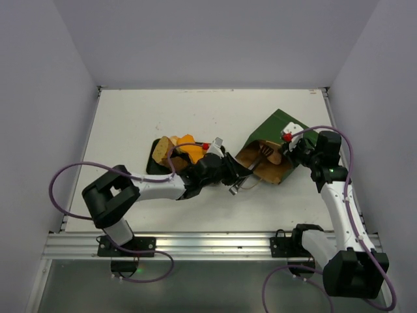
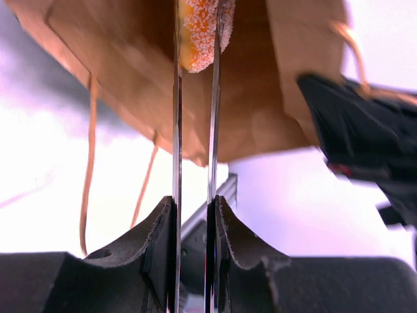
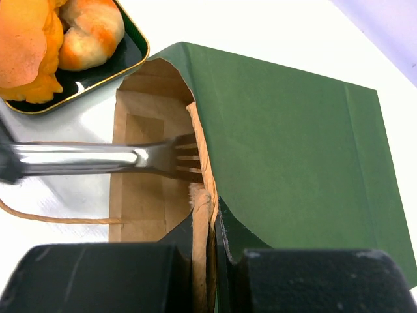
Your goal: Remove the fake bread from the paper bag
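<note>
As seen from above, the dark green paper bag (image 1: 277,130) lay on its side on the white bench (image 1: 130,117), its brown kraft mouth toward the dark tray (image 1: 154,163) of fake bread (image 1: 189,151) beside it. The left hand (image 1: 231,175) gripped metal tongs (image 1: 266,154) reaching into the bag. Its wrist view showed a grainy, sugared orange roll (image 2: 202,32) between the thin steel blades inside the bag. The right wrist view showed the right hand (image 3: 210,261) clamped on the bag's creased rim.

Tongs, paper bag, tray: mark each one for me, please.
tongs (image 3: 78,158): right wrist view, on the shiny metal arm.
paper bag (image 3: 293,143): right wrist view, on its green outer side.
tray (image 3: 104,77): right wrist view, on bare dark floor by the rim.
</note>
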